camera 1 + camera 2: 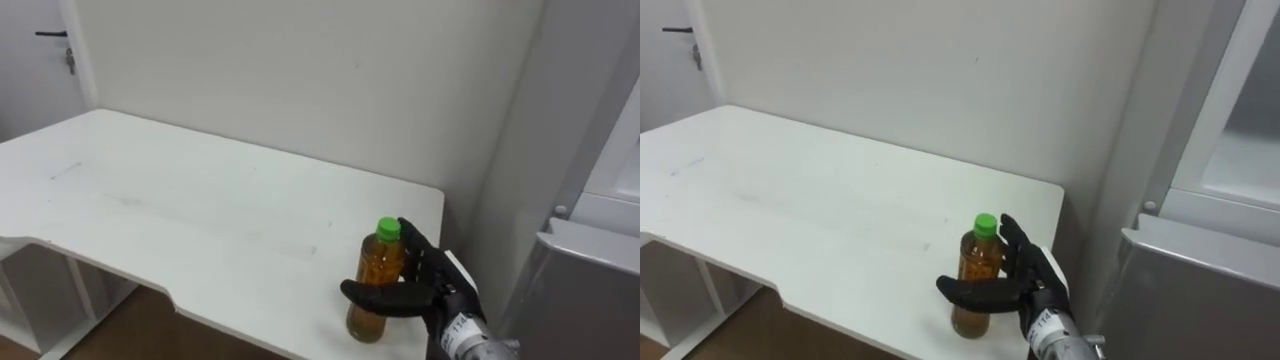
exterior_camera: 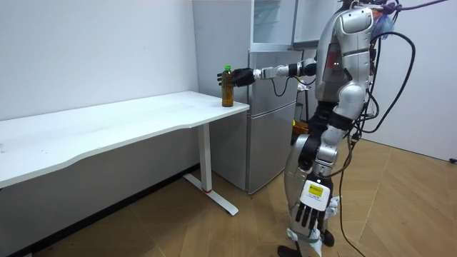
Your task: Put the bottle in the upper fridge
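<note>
On right end of table (image 1: 200, 210), the bottle (image 1: 381, 285); fridge (image 1: 590, 270) alongside.

eye views: from head, down at table (image 1: 200, 200) | room view: afar, whole robot | shared: table

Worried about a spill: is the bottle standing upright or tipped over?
Upright: the bottle stands on the white table, green cap on top, with the right hand around it.
</note>
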Robot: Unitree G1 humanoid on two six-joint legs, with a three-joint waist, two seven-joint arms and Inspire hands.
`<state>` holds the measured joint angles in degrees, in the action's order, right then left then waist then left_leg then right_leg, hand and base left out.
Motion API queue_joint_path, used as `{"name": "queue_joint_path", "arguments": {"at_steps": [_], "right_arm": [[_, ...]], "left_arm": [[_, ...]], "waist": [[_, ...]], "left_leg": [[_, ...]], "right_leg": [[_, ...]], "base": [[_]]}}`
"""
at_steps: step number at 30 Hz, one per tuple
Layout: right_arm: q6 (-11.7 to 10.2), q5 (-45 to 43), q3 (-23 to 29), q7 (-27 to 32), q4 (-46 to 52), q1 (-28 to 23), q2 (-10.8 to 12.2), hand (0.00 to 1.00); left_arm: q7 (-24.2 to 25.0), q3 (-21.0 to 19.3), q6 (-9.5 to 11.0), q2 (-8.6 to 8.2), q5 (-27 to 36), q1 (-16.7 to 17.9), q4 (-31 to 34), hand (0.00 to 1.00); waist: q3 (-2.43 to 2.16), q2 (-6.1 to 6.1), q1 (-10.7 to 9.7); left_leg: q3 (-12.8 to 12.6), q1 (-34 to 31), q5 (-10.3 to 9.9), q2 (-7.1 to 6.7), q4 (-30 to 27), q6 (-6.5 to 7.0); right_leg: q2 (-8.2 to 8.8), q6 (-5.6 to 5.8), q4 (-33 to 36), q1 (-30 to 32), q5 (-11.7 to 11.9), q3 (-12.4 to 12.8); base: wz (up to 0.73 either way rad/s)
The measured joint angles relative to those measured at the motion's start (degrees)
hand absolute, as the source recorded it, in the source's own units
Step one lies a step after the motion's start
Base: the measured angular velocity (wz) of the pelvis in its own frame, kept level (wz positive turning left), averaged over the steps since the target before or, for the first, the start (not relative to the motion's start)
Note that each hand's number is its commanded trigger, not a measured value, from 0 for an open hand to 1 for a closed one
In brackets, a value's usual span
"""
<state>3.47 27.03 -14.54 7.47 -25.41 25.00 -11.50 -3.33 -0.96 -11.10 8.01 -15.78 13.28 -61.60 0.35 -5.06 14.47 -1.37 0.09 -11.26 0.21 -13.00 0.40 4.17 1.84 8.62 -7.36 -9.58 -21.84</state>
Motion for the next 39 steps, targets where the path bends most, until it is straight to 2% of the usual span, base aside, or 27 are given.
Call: {"name": "queue_joint_path", "arguments": {"at_steps": [3, 8, 11, 14, 19, 23, 33, 39], "right_arm": [[0.38, -0.06, 0.01, -0.02, -1.26, 1.09, -0.09, 0.0], [0.32, -0.39, 0.01, -0.05, -4.4, 1.36, -0.34, 0.0], [0.32, -0.3, 0.08, 0.12, -5.1, 1.45, -0.94, 0.0], [0.32, -0.3, 0.08, 0.84, -5.18, 1.58, -1.49, 0.0], [0.32, -0.3, 0.08, 1.52, -6.19, 2.01, -2.09, 0.0], [0.32, -0.29, 0.08, 1.73, -6.18, 2.04, -2.09, 0.0], [0.33, 0.4, 0.02, 1.8, -9.86, 2.26, -2.08, 0.0], [0.33, 1.04, 0.03, 2.48, -9.94, 2.31, -2.08, 0.0]], "left_arm": [[0.03, 0.0, -0.33, 0.03, 0.01, 0.16, 0.0, 0.0], [-0.02, -0.02, 0.04, 0.69, 0.46, 0.93, 0.84, 0.0], [-0.28, -0.03, 0.4, 0.88, 0.44, 1.3, 2.08, 0.0], [-0.56, 0.01, 0.4, 0.95, 0.45, 1.24, 2.12, 0.0], [-1.25, 0.0, 0.33, 1.02, 0.54, 2.09, 4.03, 0.0], [-1.3, -0.02, 0.33, 1.02, 0.53, 2.01, 4.42, 0.0], [-1.46, 0.03, 0.21, 1.23, 0.55, 2.06, 4.26, 0.0], [-1.51, 0.01, 0.22, 1.26, 0.56, 2.02, 4.01, 0.0]], "waist": [[0.0, -0.31, 0.02], [0.26, -0.44, 0.03], [0.2, -0.73, -0.02], [0.41, -0.42, -0.06], [0.41, -0.45, 0.05], [0.29, -0.63, 0.02], [0.35, -0.96, 0.27], [0.63, -0.56, 0.23]], "left_leg": [[0.49, -0.4, 0.0, -0.08, -0.52, 0.0], [1.16, -0.83, 0.0, -0.09, -0.68, 0.0], [1.67, -2.16, -0.01, -0.15, -1.28, 0.0], [1.67, -2.56, -0.01, -0.21, -1.64, 0.01], [1.76, -2.66, 0.0, -0.15, -1.64, 0.0], [1.94, -2.97, 0.0, -0.19, -1.66, 0.0], [2.15, -3.55, 0.01, -0.28, -1.75, 0.0], [2.38, -3.81, 0.02, -0.32, -1.72, 0.0]], "right_leg": [[-0.01, 0.0, 0.01, -0.24, 0.0, -0.54], [-0.01, 0.01, 0.03, -0.54, 0.0, -1.35], [0.0, 0.01, 0.02, 0.33, 0.0, -1.61], [0.01, 0.01, 0.02, 0.49, 0.0, -1.71], [-0.04, 0.0, 0.03, 0.55, 0.0, -1.62], [-0.05, 0.0, 0.03, 0.78, 0.0, -1.71], [-0.05, 0.01, 0.03, 1.17, 0.0, -1.77], [-0.05, 0.01, 0.02, 1.46, 0.0, -1.75]], "base": [[0.14], [0.08], [0.01], [0.0], [0.0], [0.0], [0.02], [0.0]]}}
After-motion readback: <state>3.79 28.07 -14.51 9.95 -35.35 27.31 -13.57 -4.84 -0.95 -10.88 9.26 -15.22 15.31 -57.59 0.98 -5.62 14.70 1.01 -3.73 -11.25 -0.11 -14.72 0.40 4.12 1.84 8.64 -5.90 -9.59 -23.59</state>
